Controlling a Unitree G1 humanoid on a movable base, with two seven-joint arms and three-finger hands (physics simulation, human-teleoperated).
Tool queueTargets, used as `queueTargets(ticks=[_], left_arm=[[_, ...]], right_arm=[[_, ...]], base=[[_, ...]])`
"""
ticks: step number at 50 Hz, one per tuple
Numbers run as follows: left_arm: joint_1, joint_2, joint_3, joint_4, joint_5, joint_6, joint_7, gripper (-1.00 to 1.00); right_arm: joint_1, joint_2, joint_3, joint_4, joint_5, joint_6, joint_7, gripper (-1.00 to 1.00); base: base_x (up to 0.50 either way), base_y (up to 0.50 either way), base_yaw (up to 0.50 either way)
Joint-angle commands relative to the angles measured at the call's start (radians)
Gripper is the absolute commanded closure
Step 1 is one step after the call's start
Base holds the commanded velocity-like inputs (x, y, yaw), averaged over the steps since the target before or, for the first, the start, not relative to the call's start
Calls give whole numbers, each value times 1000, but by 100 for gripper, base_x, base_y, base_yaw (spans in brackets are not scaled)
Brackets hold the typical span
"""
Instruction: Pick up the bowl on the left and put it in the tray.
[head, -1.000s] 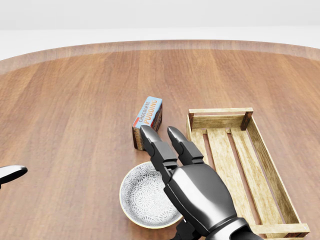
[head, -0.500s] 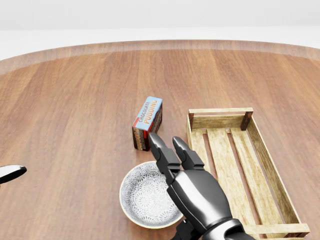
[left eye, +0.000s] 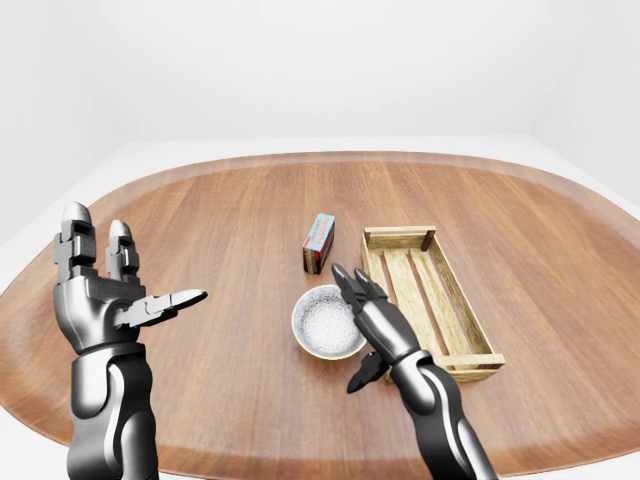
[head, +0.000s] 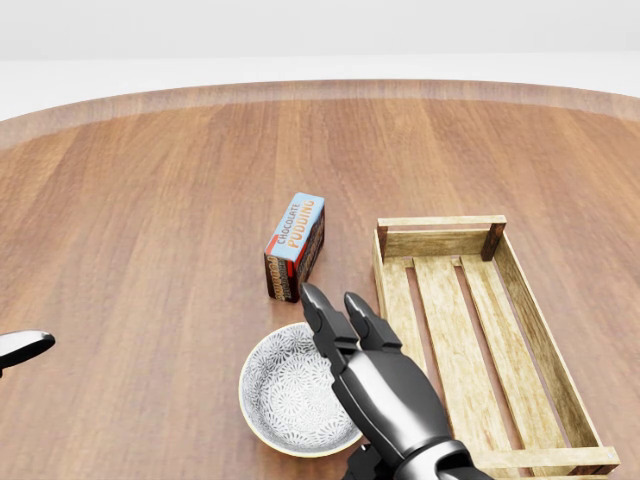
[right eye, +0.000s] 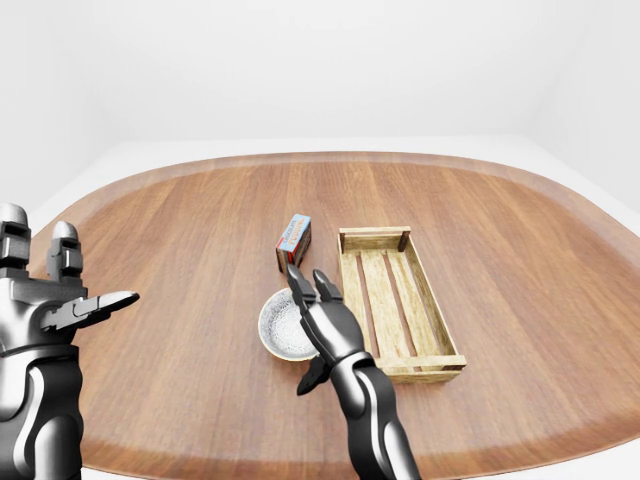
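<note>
We see a chocolate pudding box standing on the broad, rounded wooden surface, its blue lettered face turned upward. A pale floor lies beyond the surface's edge.

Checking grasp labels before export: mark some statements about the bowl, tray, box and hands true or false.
1. The bowl sits on the table, outside the tray. True.
2. The pudding box lies in the tray. False: it stands on the table, left of the tray in the head view.
3. The right hand is shut on the bowl. False: its fingers stretch open over the bowl's right rim.
4. The left hand is open, raised far left of the bowl. True.
</note>
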Motion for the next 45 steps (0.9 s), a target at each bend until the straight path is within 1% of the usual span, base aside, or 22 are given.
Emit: queueTargets(ticks=[1,10,18,22,29,36,45], left_arm=[[-1,1,1,-1,-1,0,1,-100],[-4,1,-1,3,0,0,2,-100],[-8,6,6,6,-5,0,4,-100],[-4,3,-1,3,-1,0,4,-100],[-6,7,7,3,-7,0,5,-100],[-4,5,4,0,-4,0,4,-100],[-5,6,5,-1,-4,0,4,-100]], right_arm=[[-12,1,-1,58,14,0,-11,-100],[-32,8,0,75,1,0,6,-100],[-58,15,-13,142,19,0,-4,-100],[-64,19,-17,167,28,0,-13,-100],[-67,16,-28,208,48,0,-25,-100],[-70,11,-40,238,58,0,-31,-100],[-77,10,-34,246,41,0,-8,-100]], base=[[0,0,0],[0,0,0],[0,0,0],[0,0,0],[0,0,0],[0,0,0],[0,0,0]])
